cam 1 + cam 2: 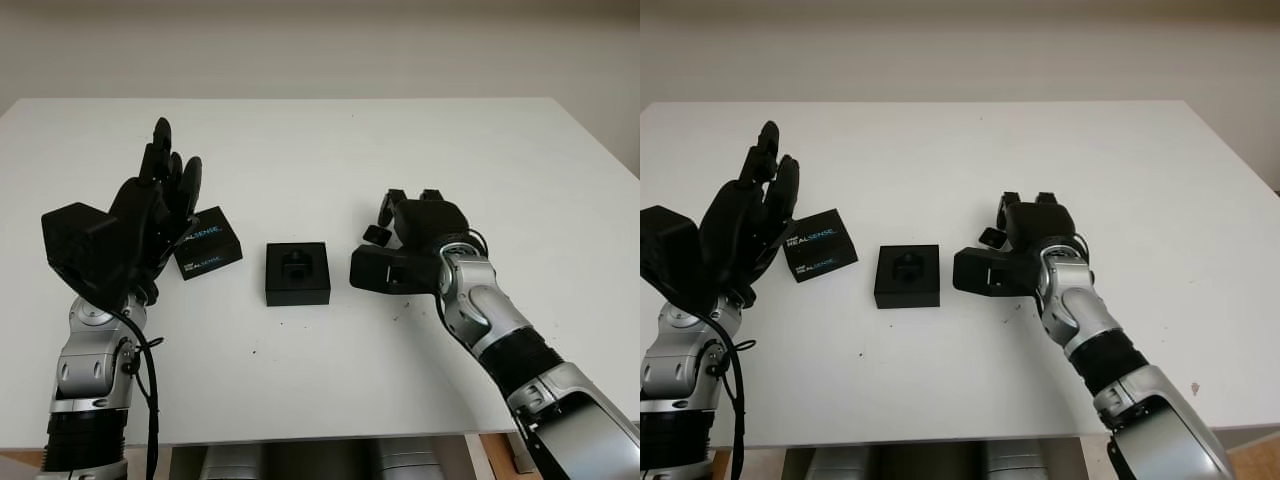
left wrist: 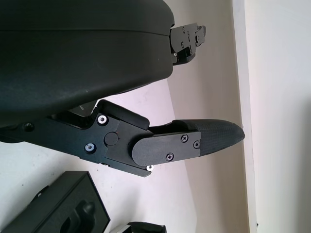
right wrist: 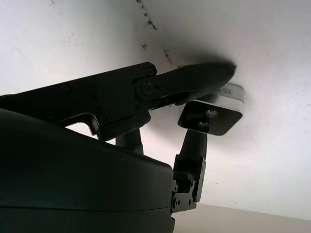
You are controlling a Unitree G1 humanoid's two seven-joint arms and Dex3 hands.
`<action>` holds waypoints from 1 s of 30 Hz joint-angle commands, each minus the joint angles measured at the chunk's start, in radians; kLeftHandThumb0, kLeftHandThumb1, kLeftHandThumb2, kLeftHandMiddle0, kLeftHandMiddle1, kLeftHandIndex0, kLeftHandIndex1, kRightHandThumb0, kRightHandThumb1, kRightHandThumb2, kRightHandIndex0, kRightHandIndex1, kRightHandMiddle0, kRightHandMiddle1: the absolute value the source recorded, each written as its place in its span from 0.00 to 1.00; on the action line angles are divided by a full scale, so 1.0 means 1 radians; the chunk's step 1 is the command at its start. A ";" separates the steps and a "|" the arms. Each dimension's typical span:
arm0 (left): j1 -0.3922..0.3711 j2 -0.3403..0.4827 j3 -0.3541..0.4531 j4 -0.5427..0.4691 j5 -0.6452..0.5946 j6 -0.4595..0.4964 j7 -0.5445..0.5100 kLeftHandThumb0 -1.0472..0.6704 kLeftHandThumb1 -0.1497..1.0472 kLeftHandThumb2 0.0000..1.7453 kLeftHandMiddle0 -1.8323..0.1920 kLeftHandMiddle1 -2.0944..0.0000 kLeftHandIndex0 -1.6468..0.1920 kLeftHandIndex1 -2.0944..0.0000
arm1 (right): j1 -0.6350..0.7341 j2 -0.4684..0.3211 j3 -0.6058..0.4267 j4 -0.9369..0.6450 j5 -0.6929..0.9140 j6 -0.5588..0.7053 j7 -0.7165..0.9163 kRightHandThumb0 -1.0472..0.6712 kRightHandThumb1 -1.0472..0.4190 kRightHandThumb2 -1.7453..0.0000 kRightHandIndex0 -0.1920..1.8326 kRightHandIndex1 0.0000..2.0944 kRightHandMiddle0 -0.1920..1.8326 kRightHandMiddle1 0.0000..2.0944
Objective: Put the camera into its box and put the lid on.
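Camera (image 3: 214,109) pinched by right hand (image 1: 1025,228) at box's (image 1: 908,276) 3 o'clock needs squaring over the recess; left hand (image 1: 150,215) open, raised at 9.

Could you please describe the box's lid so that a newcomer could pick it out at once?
On the white table, find the open black box at the centre. The lid lies beside it, by the raised, open left hand; it bears large printed lettering.

Open black box (image 1: 297,273) lies between lid (image 1: 207,243) and camera (image 3: 214,110).
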State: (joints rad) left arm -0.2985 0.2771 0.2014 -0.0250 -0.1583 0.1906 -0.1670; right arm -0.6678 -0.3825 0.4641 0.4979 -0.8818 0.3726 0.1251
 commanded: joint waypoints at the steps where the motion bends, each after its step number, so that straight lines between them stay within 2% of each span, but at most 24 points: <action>1: 0.000 0.008 0.003 -0.019 0.005 -0.011 0.001 0.19 1.00 0.32 1.00 1.00 1.00 1.00 | 0.003 0.002 0.008 0.012 -0.001 -0.014 -0.019 0.32 0.06 0.97 0.31 1.00 0.16 0.57; 4: 0.002 0.007 0.003 -0.024 0.009 -0.007 0.009 0.18 1.00 0.31 1.00 1.00 1.00 1.00 | 0.010 0.002 0.010 0.016 -0.002 -0.031 -0.056 0.38 0.05 0.97 0.33 1.00 0.17 0.69; 8: 0.005 0.008 0.002 -0.031 0.011 -0.004 0.012 0.18 1.00 0.30 1.00 1.00 1.00 1.00 | 0.016 0.003 0.005 0.032 0.012 -0.057 -0.083 0.44 0.01 0.97 0.34 1.00 0.16 0.79; 17: 0.026 0.012 0.004 -0.051 0.030 0.012 0.021 0.17 1.00 0.31 1.00 1.00 1.00 1.00 | 0.028 -0.004 0.006 0.045 0.027 -0.113 -0.168 0.37 0.01 0.97 0.36 1.00 0.14 0.84; 18: 0.027 0.013 0.004 -0.052 0.029 0.013 0.020 0.17 1.00 0.32 1.00 1.00 1.00 1.00 | 0.028 -0.011 0.016 0.047 0.013 -0.122 -0.187 0.36 0.00 0.97 0.31 1.00 0.15 0.83; 19: 0.028 0.015 0.005 -0.051 0.029 0.012 0.017 0.17 1.00 0.32 1.00 1.00 1.00 1.00 | 0.029 -0.016 0.023 0.051 0.002 -0.134 -0.204 0.35 0.00 0.97 0.21 0.97 0.17 0.80; 20: 0.030 0.017 0.006 -0.050 0.029 0.010 0.015 0.17 1.00 0.31 1.00 1.00 1.00 1.00 | 0.026 -0.022 0.028 0.054 -0.004 -0.146 -0.210 0.35 0.00 0.96 0.13 0.89 0.21 0.72; 21: 0.030 0.017 0.007 -0.050 0.028 0.009 0.014 0.17 1.00 0.31 1.00 1.00 1.00 1.00 | 0.024 -0.026 0.031 0.058 -0.008 -0.155 -0.213 0.35 0.00 0.96 0.11 0.82 0.24 0.66; 23: 0.029 0.017 0.008 -0.049 0.027 0.010 0.014 0.17 1.00 0.31 1.00 1.00 1.00 1.00 | 0.020 -0.028 0.023 0.065 0.002 -0.177 -0.222 0.35 0.00 0.97 0.13 0.66 0.30 0.56; 24: 0.029 0.016 0.008 -0.050 0.025 0.012 0.014 0.17 1.00 0.31 1.00 1.00 1.00 1.00 | 0.020 -0.029 0.016 0.065 0.009 -0.189 -0.227 0.35 0.00 0.97 0.14 0.61 0.31 0.55; 29: 0.029 0.014 0.009 -0.058 0.017 0.031 0.012 0.17 1.00 0.31 1.00 1.00 1.00 1.00 | 0.021 -0.037 -0.014 0.073 0.042 -0.247 -0.276 0.35 0.00 0.95 0.25 0.23 0.23 0.78; 30: 0.030 0.016 0.007 -0.061 0.018 0.034 0.011 0.17 1.00 0.30 1.00 1.00 1.00 1.00 | 0.020 -0.039 -0.018 0.072 0.046 -0.251 -0.275 0.35 0.00 0.95 0.27 0.19 0.22 0.80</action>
State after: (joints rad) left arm -0.2677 0.2801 0.2046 -0.0625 -0.1378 0.2207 -0.1534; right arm -0.6437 -0.4098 0.4600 0.5733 -0.8447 0.1322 -0.1397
